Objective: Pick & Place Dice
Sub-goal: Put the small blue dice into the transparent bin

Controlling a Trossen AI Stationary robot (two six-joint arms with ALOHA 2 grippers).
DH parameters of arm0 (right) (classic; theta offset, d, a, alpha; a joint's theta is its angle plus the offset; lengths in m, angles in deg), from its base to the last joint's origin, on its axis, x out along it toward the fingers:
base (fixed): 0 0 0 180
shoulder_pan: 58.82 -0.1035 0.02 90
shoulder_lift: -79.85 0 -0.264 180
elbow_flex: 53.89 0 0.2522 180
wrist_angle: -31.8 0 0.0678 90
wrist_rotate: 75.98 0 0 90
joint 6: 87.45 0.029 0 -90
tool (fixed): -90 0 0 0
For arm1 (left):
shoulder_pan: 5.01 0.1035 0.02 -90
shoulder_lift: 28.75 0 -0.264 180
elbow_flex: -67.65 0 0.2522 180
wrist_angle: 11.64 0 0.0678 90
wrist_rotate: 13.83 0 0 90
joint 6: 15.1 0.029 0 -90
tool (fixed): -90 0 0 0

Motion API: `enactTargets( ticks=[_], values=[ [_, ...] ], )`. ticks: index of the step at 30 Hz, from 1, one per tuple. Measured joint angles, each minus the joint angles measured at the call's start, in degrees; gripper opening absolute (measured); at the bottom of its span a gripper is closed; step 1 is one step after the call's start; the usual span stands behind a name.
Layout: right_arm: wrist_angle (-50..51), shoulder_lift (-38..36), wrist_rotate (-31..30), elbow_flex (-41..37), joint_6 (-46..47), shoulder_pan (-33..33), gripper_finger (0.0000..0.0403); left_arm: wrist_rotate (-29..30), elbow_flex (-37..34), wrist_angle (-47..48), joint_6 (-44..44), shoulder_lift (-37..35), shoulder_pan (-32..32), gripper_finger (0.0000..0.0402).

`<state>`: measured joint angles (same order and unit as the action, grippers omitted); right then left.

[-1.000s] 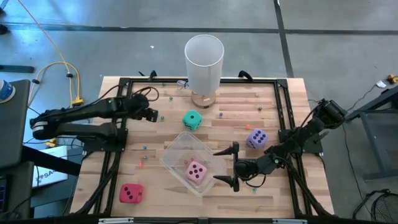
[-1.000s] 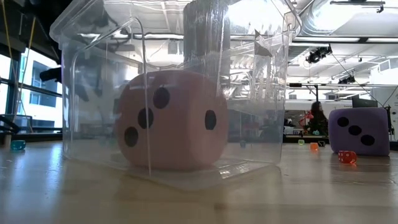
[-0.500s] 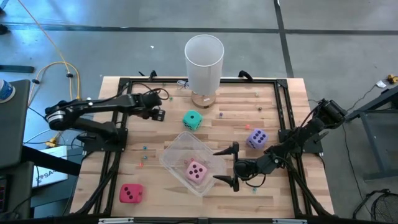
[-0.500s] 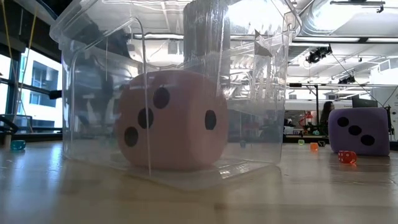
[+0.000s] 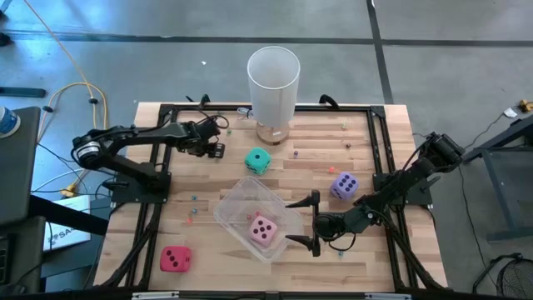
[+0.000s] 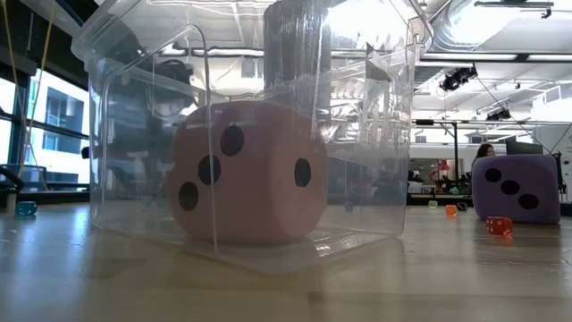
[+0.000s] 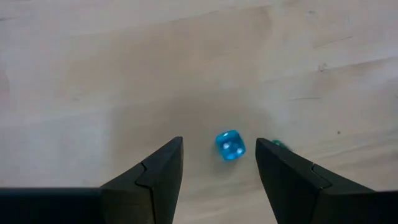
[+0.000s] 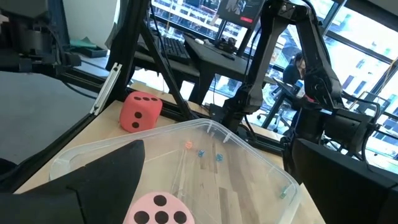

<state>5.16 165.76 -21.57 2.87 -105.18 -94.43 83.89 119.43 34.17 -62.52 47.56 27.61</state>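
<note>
Pink foam marks the only finished part of this job: one pink die (image 5: pixel 263 229) sits inside a clear plastic tub (image 5: pixel 236 200) just below the middle of the overhead picture, so roughly a quarter of the large dice appear to be placed, if the tub is the goal.

Three large dice lie loose on the wooden table (image 5: pixel 366 258). The teal-green die (image 5: pixel 257 160) is above the tub, near the centre. The purple die (image 5: pixel 344 185) is to the right of the tub. The red die (image 5: pixel 176 259) is in the lower left, well apart from everything else.

The left gripper (image 5: pixel 215 150) is in the upper left of the table, just left of the teal-green die and not touching it. Its wrist camera shows the fingers spread with nothing held; only a tiny blue die (image 7: pixel 230 145) lies on the wood between them.

The right gripper (image 5: pixel 306 221) hangs above the right edge of the tub, its fingers wide apart and empty, with the pink die just beyond them.

A tall white cup (image 5: pixel 273 83) stands at the top centre of the table.

By this reading, three large dice are left to move, and neither arm has one in hand.
</note>
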Motion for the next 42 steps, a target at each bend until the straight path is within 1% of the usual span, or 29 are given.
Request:
enactTargets(
  ticks=[3, 27, 35, 42],
  values=[
    [0.0, 0.0, 0.0, 0.0, -0.02, 0.04, 0.04, -0.13, 0.0, -1.24, 0.43, 0.5, 0.0, 0.0193],
    [0.0, 0.0, 0.0, 0.02, -0.07, 0.04, 0.04, 1.1, -0.74, -1.28, 0.97, 0.48, -0.02, 0.0193],
    [0.0, 0.0, 0.0, 0.02, -0.09, 0.07, 0.04, 1.25, -1.57, -3.0, 0.02, 0.48, -1.32, 0.0193],
    [0.01, 0.0, -0.01, 0.02, -0.09, 0.17, 0.04, 2.86, -1.57, -3.44, 0.02, 0.48, -2.6, 0.0193]
  ],
)
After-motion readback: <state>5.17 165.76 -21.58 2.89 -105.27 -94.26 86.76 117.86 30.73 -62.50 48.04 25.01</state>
